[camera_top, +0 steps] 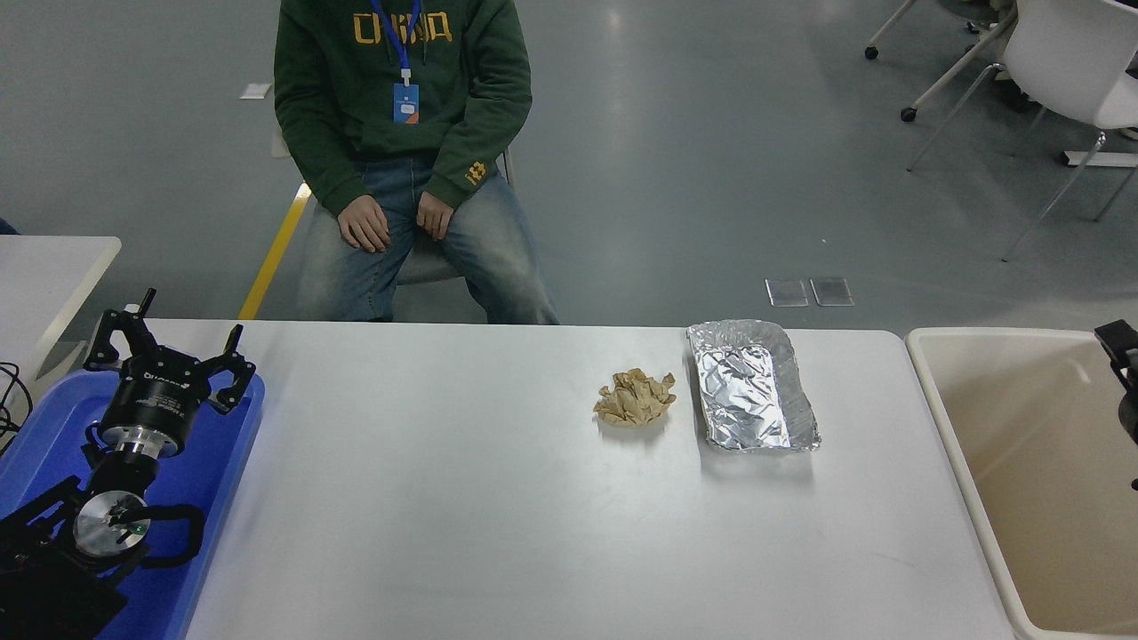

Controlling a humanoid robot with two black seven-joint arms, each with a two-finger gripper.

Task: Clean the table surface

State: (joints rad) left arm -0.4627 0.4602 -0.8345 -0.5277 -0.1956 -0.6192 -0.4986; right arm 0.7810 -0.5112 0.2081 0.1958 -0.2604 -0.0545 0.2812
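one paper wad, one foil tray on table surface; left tool spread.

The left arm was parked at the lower left, its left gripper spread with fingers apart. Only a black tip of the right gripper was seen at the right edge.
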